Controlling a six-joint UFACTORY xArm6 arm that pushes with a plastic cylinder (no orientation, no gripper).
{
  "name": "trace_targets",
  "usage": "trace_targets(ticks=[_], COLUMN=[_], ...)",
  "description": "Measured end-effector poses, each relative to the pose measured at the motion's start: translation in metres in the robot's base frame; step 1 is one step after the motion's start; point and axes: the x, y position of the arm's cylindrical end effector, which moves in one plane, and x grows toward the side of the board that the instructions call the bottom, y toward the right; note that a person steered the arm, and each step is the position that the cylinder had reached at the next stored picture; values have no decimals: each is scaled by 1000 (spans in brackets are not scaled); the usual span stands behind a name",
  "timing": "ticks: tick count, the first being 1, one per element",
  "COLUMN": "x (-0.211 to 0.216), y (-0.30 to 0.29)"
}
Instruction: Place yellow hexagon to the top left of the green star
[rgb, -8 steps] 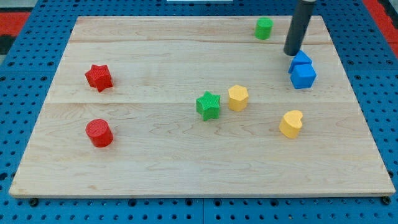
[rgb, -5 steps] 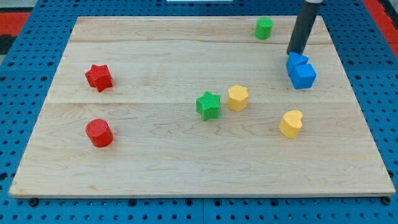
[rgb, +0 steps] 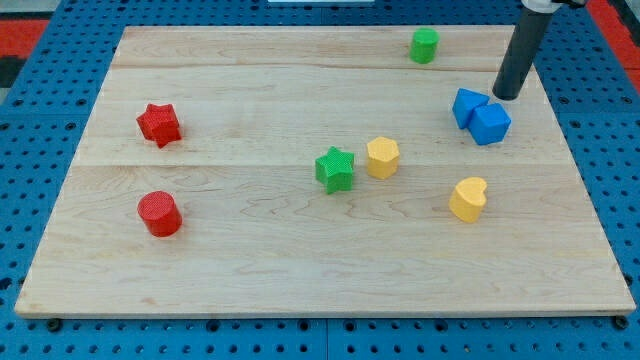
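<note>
The yellow hexagon (rgb: 382, 157) lies near the board's middle, touching or nearly touching the right side of the green star (rgb: 335, 169). My tip (rgb: 506, 96) is far off at the view's upper right, just right of and above two blue blocks: a blue block (rgb: 468, 107) and a blue cube (rgb: 491, 123), which touch each other. My tip stands well to the right of and above the hexagon and the star.
A yellow heart (rgb: 468, 199) lies right of and below the hexagon. A green cylinder (rgb: 424, 45) is near the top edge. A red star (rgb: 158, 123) and a red cylinder (rgb: 159, 213) lie at the left. The wooden board (rgb: 300, 270) rests on a blue pegboard.
My tip has moved to the right, from the upper left of the blue blocks to their upper right. The blue blocks have shifted slightly. The hexagon and the star have not moved.
</note>
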Motion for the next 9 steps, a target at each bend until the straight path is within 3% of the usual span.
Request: trace_targets(ticks=[3, 4, 5, 7, 8, 9], x=[5, 28, 69, 133, 143, 120], y=[18, 72, 86, 7, -41, -94])
